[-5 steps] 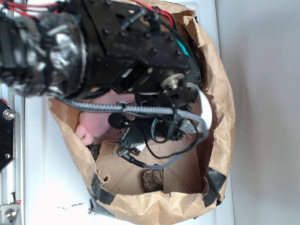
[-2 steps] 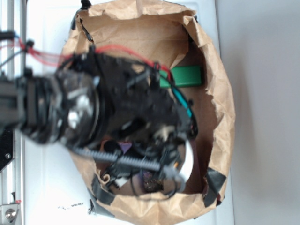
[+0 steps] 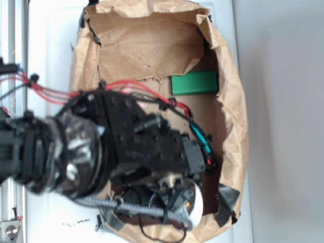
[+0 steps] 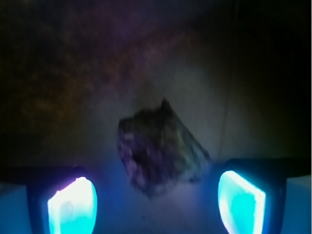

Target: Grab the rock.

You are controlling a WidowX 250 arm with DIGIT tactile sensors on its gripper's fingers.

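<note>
Rock (image 4: 161,153): sits at centre of the wrist view, slightly low, lying on the dim floor of the paper bag (image 3: 230,116). It lies between the two glowing fingertips (image 4: 72,204) at the lower left and lower right of that frame, apart from both, with a clear gap on each side. Gripper (image 4: 156,204) is spread wide, holding nothing.

In the exterior view the rock cannot be seen; the black arm (image 3: 136,147) covers the lower half of the bag, wrist reaching down toward the bottom edge of the frame.

Step in hand, as I judge it: final descent and closing. To do it well, the claw probably needs to go lower so the pads meet the lump's broad flanks rather than its peaked top, keeping it centred so both pads touch together. A one-sided touch would likely just push it along the paper.

Materials: rock is jagged, mottled dark brown-grey, irregular, with a pointed upper corner; uneven faces may let it twist under the pads. Bag is crumpled brown kraft paper with dark tape at the lower rim. A smooth green rectangular block (image 3: 195,83) lies at upper right inside the bag, well apart from the arm's tip.
</note>
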